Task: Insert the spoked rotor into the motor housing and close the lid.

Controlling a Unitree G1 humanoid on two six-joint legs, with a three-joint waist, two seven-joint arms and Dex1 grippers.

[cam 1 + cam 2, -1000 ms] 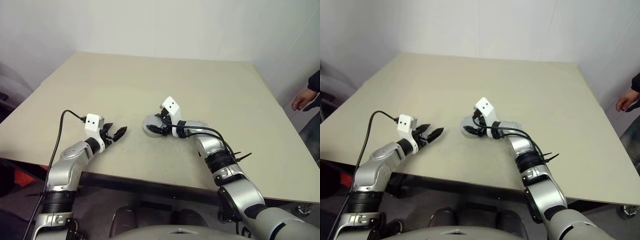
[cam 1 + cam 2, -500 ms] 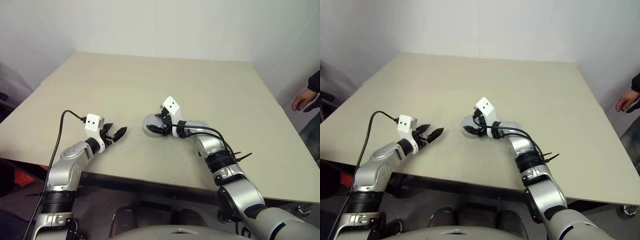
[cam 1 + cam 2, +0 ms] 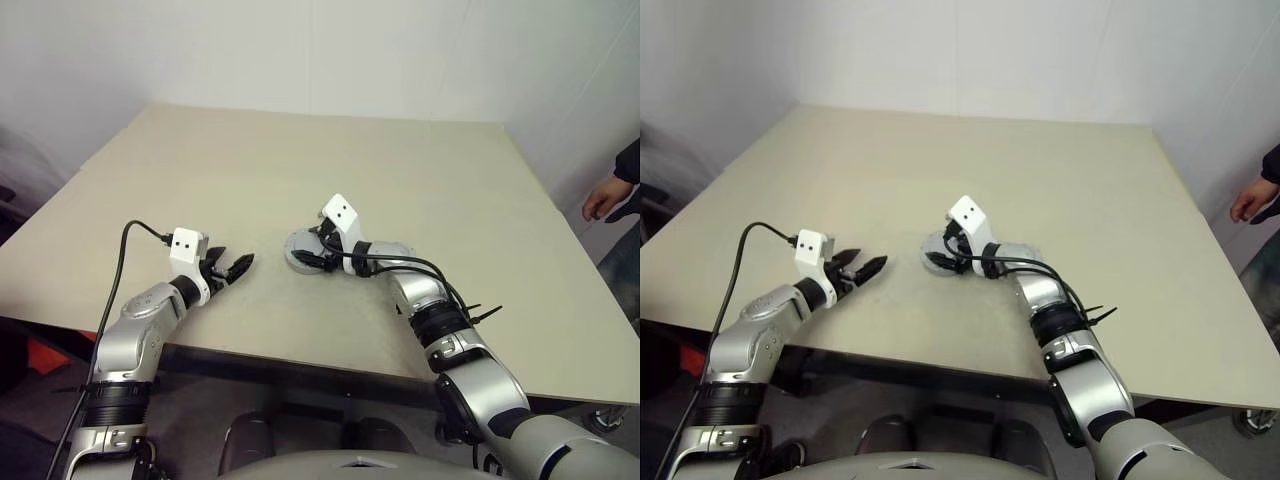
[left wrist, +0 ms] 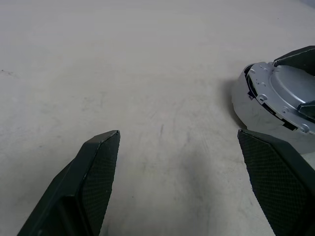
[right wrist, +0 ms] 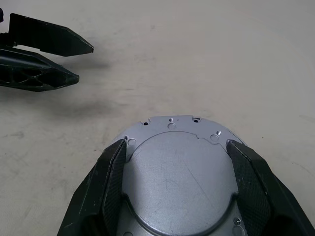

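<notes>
Up close: right pincer (image 5: 174, 191) grips the lid (image 5: 177, 172) by its raised round middle.
Lid lies flat on the motor housing (image 4: 251, 105); left pincer (image 3: 232, 268) gapes wide, empty, at its nine o'clock.

One table (image 3: 300, 170), one motor housing (image 4: 246, 105) with one lid (image 5: 177, 177), two claws, one person's hand (image 3: 603, 200).

The lid (image 5: 179, 177) is pale silvery grey with small round dimples along its rim. The gripper fingers (image 4: 101, 177) are black with fine cross-hatched pads. The table (image 3: 300, 160) is plain beige.
</notes>
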